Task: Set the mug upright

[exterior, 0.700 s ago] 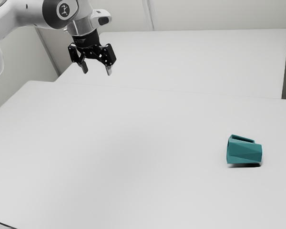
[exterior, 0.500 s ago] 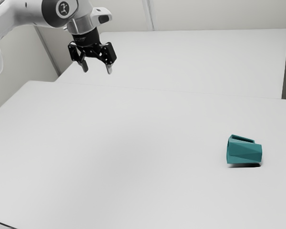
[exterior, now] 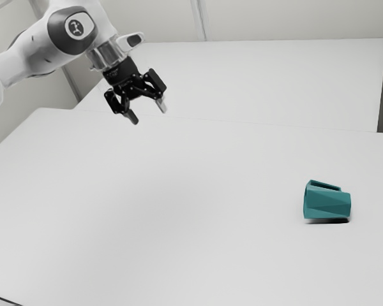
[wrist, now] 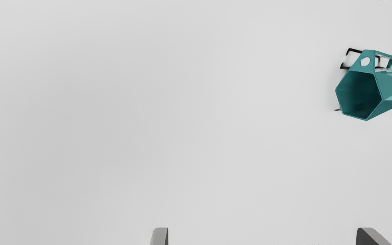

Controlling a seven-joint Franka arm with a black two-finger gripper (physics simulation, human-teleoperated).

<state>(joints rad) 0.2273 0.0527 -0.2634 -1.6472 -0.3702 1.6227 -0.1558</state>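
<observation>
High over the table at the exterior view's upper left, my gripper (exterior: 149, 113) is tilted, its two fingers spread with nothing between them. A teal faceted mug (exterior: 327, 203) lies on its side on the table at the exterior view's right, well apart from the gripper. In the wrist view the mug (wrist: 391, 93) has its hexagonal mouth facing the camera and its handle along one side; the fingertips of the gripper (wrist: 262, 234) stand wide apart.
The white table (exterior: 179, 210) spreads beneath the arm. Behind it is another white surface (exterior: 262, 83), with pale walls around. A thin dark line crosses the exterior view's lower left corner.
My hand has tilted and moved a little toward the exterior view's right and lower, with the arm bending along. The mug stays where it was.
</observation>
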